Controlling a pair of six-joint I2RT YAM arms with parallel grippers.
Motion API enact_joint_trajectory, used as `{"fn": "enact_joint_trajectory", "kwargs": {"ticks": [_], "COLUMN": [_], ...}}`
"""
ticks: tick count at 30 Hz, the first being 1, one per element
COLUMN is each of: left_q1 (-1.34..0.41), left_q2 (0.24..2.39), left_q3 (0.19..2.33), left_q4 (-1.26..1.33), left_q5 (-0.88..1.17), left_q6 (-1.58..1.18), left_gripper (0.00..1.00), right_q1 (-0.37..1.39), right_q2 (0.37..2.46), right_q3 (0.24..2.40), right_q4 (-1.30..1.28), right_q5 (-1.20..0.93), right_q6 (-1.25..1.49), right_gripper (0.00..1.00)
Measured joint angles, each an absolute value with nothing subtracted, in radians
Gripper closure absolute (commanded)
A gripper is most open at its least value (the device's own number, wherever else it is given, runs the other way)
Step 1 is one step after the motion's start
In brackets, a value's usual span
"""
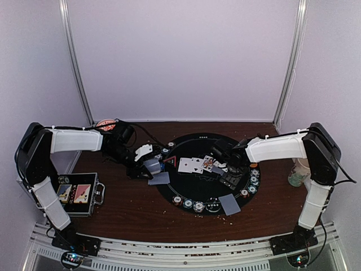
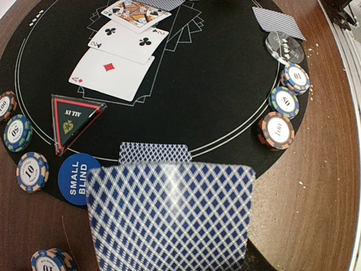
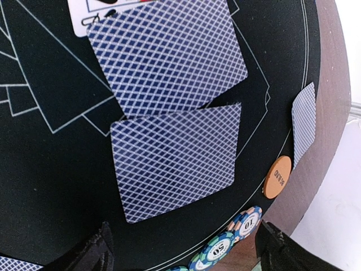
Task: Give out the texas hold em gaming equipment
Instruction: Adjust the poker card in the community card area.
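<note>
Overhead, we see a round black mat (image 1: pixel 192 189) on a brown desk (image 1: pixel 130 212), with two white arms reaching in. The left gripper (image 1: pixel 149 164) hangs over the mat's left edge, its fingers closed on a deck of blue-backed cards (image 2: pixel 169 220) that fills the lower half of its wrist view. One dealt card (image 2: pixel 153 152) lies just beyond the deck, beside the blue small-blind button (image 2: pixel 78 178). The right gripper (image 3: pixel 189 254) hovers above two face-down cards (image 3: pixel 175 161) on the mat's right side, fingers spread wide and holding nothing. Striped chips (image 2: pixel 277 130) ring the mat (an orange button (image 3: pixel 277 176) sits at its rim). We judge the deck to be the main risk: a loose pinch could fan or spill it, or release two cards together. The open right fingers, if lowered, might also nudge the chip stacks or slide the dealt pair.
</note>
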State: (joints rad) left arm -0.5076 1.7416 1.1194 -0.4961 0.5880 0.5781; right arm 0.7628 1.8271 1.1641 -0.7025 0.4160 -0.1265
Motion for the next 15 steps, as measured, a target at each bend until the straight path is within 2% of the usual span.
{"fn": "enact_joint_trajectory", "kwargs": {"ticks": [15], "left_q1": [-0.508], "left_q2": [1.742], "left_q3": [1.119], "left_q4": [-0.496], "left_q5": [0.588], "left_q6": [0.578], "left_gripper": [0.52], "right_q1": [0.772], "right_q2": [1.895], "right_q3": [1.208], "right_q4": [-0.678], "right_q5": [0.498], "right_q6": [-0.104], "right_gripper": [0.11]}}
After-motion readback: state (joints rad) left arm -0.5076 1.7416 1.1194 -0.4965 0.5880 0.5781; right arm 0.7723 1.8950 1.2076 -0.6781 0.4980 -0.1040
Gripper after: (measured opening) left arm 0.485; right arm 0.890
